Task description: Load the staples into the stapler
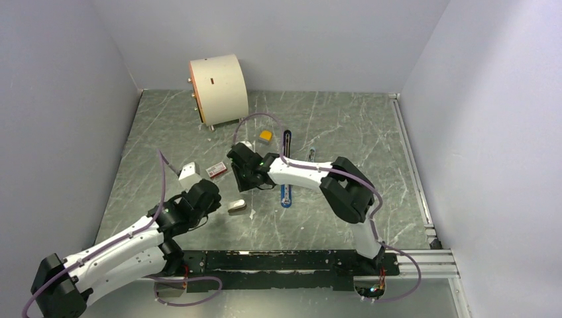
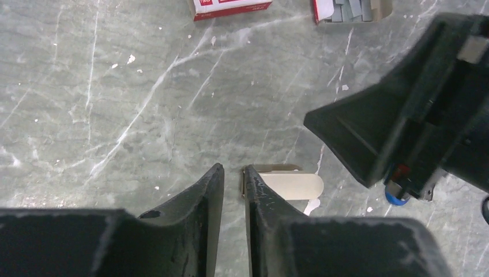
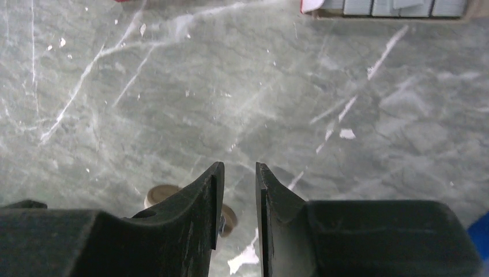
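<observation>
Top external view first. A long black-and-blue tool is laid flat, black half toward the far side and blue half toward the near side. It is crossed by the right arm, which is bent at the elbow and angled leftward. That way the right gripper is hung over bare table near the red-and-white box. The left arm is stretched out diagonally, with the left gripper held low beside the beige stapler. A thin grey sliver is seen just right of the black half. It could be a loose strip, but it's too small to be called tbh.

Left wrist view: the fingers are pinched to a narrow slit with nothing in it, tips just short of the beige stapler. The staples are spotted as grey strips packed in an open tray at the far edge. They are well apart from the claw, so nothing is judged to be picked yet.

Right wrist view: same deal, a narrow empty gap aimed down at bare marble. The staples are cut off at the top edge, and a blue corner of the long tool is caught at lower right.
</observation>
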Robot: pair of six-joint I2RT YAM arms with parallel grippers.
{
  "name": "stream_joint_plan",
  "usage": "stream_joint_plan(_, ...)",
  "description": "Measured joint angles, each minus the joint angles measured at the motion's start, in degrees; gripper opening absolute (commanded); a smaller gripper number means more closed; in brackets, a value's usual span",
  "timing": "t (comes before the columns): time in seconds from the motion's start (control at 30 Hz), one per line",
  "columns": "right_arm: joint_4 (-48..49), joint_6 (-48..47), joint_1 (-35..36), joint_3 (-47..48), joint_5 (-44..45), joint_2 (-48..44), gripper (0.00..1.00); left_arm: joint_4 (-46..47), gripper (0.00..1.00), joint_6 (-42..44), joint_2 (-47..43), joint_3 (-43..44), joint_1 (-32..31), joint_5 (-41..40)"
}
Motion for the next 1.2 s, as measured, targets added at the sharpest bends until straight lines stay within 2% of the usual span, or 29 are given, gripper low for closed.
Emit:
stream_joint_plan(0.13,-0.04,-0.17,0.00,2.34,-1.01,3.04,0.29,-2.08,0.22,0.46,0.50,0.70,0.00,1.88)
stream_joint_plan(0.33,-0.85,-0.50,0.02,3.32,-3.17,4.96,0.25,-0.37,0.20,1.84,2.62,-2.40,0.00,9.42)
stream_joint_plan(0.57,-0.39,-0.87,0.00,0.26,-5.31,3.28,0.17,5.97,0.20,3.54,7.37,-5.73,0.00,15.82)
stream_joint_plan(0.73,-0.33,-1.31,0.24,-3.80,-6.88,0.48,0.17,13.38,0.20,4.37,12.04,-6.10,0.00,19.26)
stream_joint_plan(1.03,2.78,-4.20,1.22,-10.56,-9.57,-3.91,0.21,22.03,0.22,5.97,17.20,-6.10,0.00,18.47)
stream_joint_plan(1.2,2.45,-4.24,1.46,-11.65,-7.43,-4.96,0.25,24.72,0.21,9.09,19.56,-5.44,-0.02,16.87)
